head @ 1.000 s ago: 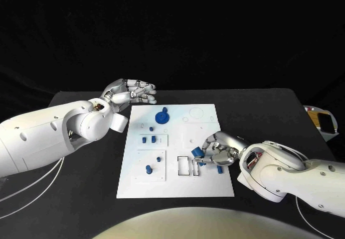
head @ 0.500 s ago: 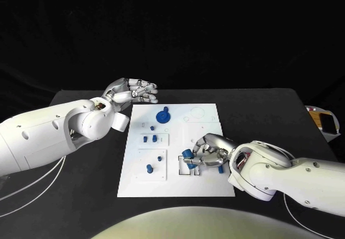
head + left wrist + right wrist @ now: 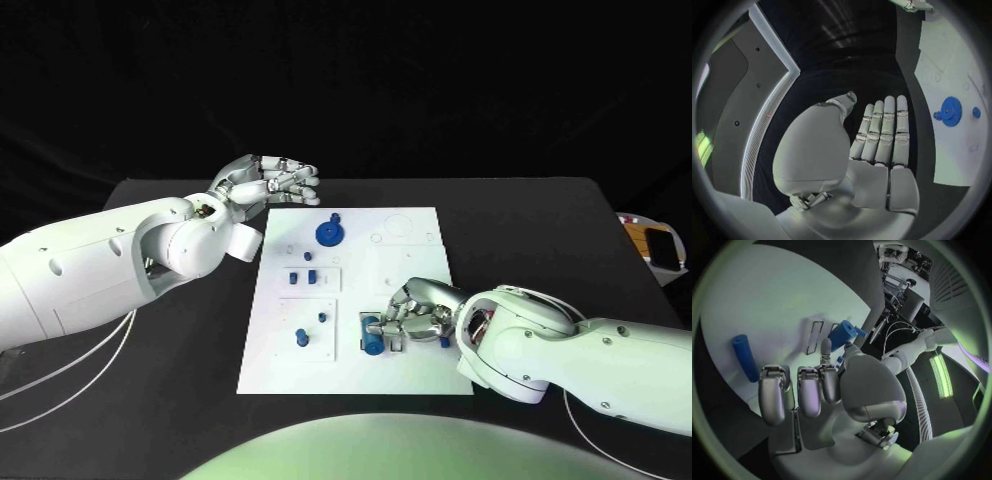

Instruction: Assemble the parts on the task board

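The black table carries the white task board at its middle. The left hand hovers off the board's far left corner, holding nothing; in the left wrist view its fingers lie straight and side by side. The right hand sits low over the board's near right area, fingers curled onto a blue block, which it appears to pinch over the rectangular slots, though the contact is partly hidden. A blue gear lies flat on the board's far part. A blue cylinder lies on the board just beside the right hand. Small blue pegs stand in the left-hand panels.
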Action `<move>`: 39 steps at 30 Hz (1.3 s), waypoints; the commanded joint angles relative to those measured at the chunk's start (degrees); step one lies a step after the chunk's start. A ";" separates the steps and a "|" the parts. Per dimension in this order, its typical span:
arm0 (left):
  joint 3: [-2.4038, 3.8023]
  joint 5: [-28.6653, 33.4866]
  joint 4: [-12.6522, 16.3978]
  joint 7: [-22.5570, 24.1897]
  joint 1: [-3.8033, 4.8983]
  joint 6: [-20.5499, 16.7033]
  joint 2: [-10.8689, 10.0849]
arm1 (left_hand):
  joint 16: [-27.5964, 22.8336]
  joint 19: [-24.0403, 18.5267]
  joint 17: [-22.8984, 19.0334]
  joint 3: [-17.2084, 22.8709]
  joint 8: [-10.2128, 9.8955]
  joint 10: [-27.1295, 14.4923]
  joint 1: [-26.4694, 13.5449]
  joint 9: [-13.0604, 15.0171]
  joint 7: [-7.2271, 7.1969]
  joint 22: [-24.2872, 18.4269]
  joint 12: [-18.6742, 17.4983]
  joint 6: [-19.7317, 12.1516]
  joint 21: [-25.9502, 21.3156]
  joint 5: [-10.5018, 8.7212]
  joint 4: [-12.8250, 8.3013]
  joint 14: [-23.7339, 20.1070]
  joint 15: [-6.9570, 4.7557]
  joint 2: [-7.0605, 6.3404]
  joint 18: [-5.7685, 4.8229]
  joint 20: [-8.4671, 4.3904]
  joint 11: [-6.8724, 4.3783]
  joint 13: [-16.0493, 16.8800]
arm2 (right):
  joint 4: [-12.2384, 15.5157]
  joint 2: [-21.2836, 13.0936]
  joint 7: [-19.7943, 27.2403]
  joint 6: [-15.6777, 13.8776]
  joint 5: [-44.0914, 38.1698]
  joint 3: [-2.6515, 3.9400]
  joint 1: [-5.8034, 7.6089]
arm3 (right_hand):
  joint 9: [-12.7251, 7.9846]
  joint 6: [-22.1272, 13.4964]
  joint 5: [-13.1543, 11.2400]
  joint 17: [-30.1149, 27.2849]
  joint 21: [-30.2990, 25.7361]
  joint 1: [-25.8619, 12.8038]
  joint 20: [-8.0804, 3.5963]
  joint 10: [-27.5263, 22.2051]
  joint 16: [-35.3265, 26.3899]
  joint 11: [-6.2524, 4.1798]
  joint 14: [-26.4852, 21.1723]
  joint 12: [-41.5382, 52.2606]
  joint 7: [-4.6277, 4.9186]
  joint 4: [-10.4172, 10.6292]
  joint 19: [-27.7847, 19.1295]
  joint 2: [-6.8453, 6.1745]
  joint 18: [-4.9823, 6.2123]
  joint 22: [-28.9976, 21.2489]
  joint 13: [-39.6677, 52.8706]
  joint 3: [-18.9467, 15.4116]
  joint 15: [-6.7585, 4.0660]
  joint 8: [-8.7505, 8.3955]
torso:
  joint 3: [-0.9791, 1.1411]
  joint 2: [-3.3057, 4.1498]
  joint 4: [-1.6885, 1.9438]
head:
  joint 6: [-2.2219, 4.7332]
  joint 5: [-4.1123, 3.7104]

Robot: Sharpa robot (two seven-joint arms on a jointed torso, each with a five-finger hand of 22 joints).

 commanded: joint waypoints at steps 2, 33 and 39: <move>0.04 1.03 0.18 0.74 0.04 0.24 0.04 | -0.29 0.24 0.05 -0.41 -0.13 -0.37 0.25 -0.05 0.11 -0.05 0.39 -0.14 -0.35 -0.09 0.07 -0.32 0.04 0.47 0.18 -0.06 -0.14 0.06 | -0.16 0.29 -1.95 0.78 -2.98 -0.01 -0.11 | -0.02 0.18 -0.22 9.00 0.18 -0.59 -0.32 0.95 0.29 -0.30 4.93 0.33 0.31 0.02 4.42 0.10 -1.08 13.74 6.20 -0.32 -0.50 -0.04 | 0.02 0.07 -0.02 | 0.06 0.11; 0.03 1.08 0.35 0.32 0.04 0.27 -0.47 | -0.28 0.30 0.10 -0.48 -0.22 -0.49 0.34 -0.10 0.21 -0.12 0.39 -0.29 -0.45 -0.09 0.13 -0.34 0.08 0.54 0.18 -0.05 -0.06 0.05 | 4.33 -4.40 6.99 2.13 -3.05 0.04 0.22 | 0.41 -0.28 -7.03 10.33 1.33 7.41 -0.98 2.38 0.65 -0.90 5.19 1.72 -0.30 -0.78 4.85 2.07 -1.35 14.09 8.77 -8.51 -1.07 2.24 | -0.07 -0.06 -0.01 | -0.15 0.21; 0.03 1.08 0.36 0.26 0.04 0.33 -0.50 | -0.28 0.33 0.13 -0.49 -0.22 -0.53 0.41 -0.10 0.22 -0.15 0.39 -0.29 -0.50 -0.09 0.15 -0.36 0.09 0.60 0.18 -0.04 -0.04 0.05 | 3.98 -4.38 6.98 3.19 -3.13 0.04 0.24 | 0.37 -0.28 -7.13 10.44 1.39 7.89 -0.98 2.36 0.68 -0.89 5.21 1.69 -0.29 -0.79 4.87 2.16 -1.36 14.11 8.76 -8.57 -1.07 2.23 | -0.04 0.00 0.03 | -0.23 0.27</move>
